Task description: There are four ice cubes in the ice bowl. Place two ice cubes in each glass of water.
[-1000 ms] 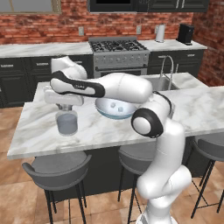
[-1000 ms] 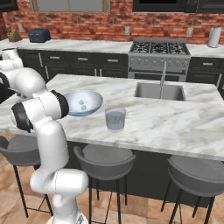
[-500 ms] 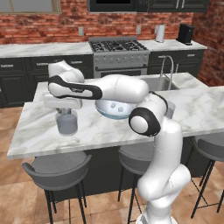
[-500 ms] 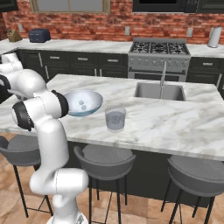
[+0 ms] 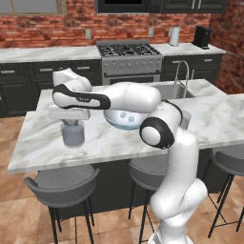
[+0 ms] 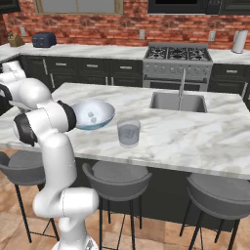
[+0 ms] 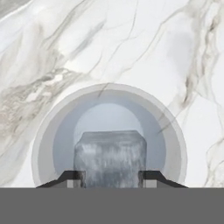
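My gripper [image 7: 109,177] is shut on an ice cube [image 7: 110,155], pale and translucent, held between both fingertips [image 7: 70,177]. Right below it is a glass of water [image 7: 61,131], seen from above with its round rim around the cube. In the left base view the gripper [image 5: 71,122] hovers just over this glass [image 5: 73,136] at the left of the island. The ice bowl [image 5: 125,123] sits behind my arm with ice cubes [image 5: 125,115] inside. From the right the bowl [image 6: 100,110] and its cubes [image 6: 91,115] show, with the other glass of water [image 6: 129,132] to its right.
The marble island [image 5: 214,119] holds a sink and faucet [image 6: 181,88] at its far side. Stools [image 5: 64,183] stand along the near edge. A stove [image 5: 129,50] and dark cabinets line the brick back wall.
The hand has settled slightly lower over the left glass. Its grip on the ice cube is unchanged, and nothing else has moved.
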